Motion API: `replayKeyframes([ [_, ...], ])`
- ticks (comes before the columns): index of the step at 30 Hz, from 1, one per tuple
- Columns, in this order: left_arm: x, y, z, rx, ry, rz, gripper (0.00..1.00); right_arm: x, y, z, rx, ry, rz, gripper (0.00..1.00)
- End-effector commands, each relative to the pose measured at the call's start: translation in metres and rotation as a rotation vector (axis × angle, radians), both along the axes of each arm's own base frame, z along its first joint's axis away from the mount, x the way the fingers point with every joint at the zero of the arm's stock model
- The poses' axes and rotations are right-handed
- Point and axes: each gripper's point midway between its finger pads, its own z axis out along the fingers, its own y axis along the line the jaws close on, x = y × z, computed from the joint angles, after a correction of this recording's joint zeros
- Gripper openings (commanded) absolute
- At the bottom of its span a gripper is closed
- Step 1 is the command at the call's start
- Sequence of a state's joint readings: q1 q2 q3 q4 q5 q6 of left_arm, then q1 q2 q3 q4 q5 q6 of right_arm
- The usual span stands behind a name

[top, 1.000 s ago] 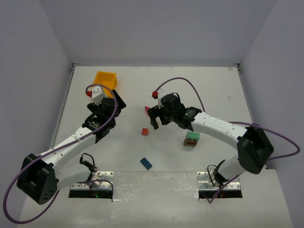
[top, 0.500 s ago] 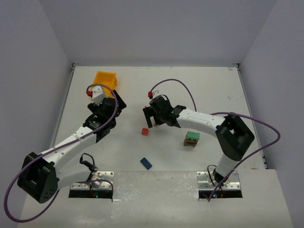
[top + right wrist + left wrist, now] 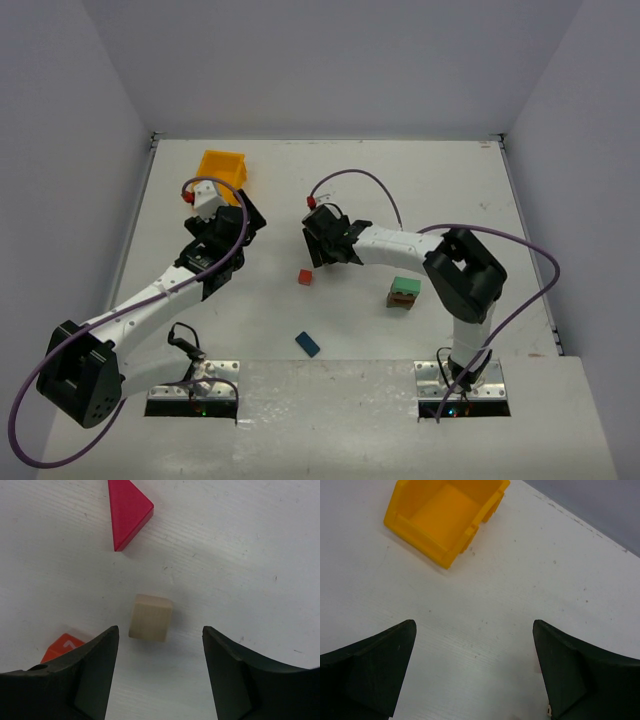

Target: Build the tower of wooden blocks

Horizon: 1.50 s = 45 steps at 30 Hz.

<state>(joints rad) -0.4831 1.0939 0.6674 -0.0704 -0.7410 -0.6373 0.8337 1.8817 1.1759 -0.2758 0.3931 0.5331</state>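
Yellow-orange plastic bin (image 3: 222,167), upright, near the far left corner of the white table (image 3: 420,180)

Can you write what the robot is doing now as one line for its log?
right pincer: open, either side of cream cube, not touching | left pincer: open, empty | tower: green on brown

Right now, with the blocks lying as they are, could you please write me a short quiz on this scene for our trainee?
1. True or false: the right gripper is shut on the cream cube.
2. What rests on the brown block? A. the green block B. the cream cube C. the blue brick
3. In the top view, which block lies nearest the arm bases?
Key: 1. False; its jaws stand apart, not touching the cube. 2. A. 3. The blue brick.
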Motion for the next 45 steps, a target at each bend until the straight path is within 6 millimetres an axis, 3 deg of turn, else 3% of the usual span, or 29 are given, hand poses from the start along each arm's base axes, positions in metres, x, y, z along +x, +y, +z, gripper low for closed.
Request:
replayKeyframes([
  [1, 0.005, 0.002, 0.012, -0.028, -0.053, 0.025, 1.00, 0.016, 0.009, 0.010, 0.016, -0.048, -0.043, 0.66],
  [16, 0.008, 0.003, 0.010, -0.018, -0.043, 0.040, 1.00, 0.017, 0.019, -0.004, 0.040, -0.034, -0.029, 0.49],
  [23, 0.007, 0.005, 0.009, -0.018, -0.043, 0.047, 1.00, 0.017, 0.018, -0.003, 0.040, -0.037, -0.023, 0.30],
  [32, 0.006, 0.006, 0.011, -0.019, -0.047, 0.055, 1.00, 0.014, 0.024, 0.035, 0.091, -0.130, 0.132, 0.15],
  [39, 0.006, 0.006, 0.009, -0.021, -0.049, 0.056, 1.00, 0.008, 0.016, 0.063, 0.096, -0.223, 0.227, 0.11],
  [45, 0.008, 0.005, 0.006, -0.017, -0.038, 0.060, 1.00, 0.024, 0.000, 0.131, 0.118, -0.401, 0.244, 0.09],
])
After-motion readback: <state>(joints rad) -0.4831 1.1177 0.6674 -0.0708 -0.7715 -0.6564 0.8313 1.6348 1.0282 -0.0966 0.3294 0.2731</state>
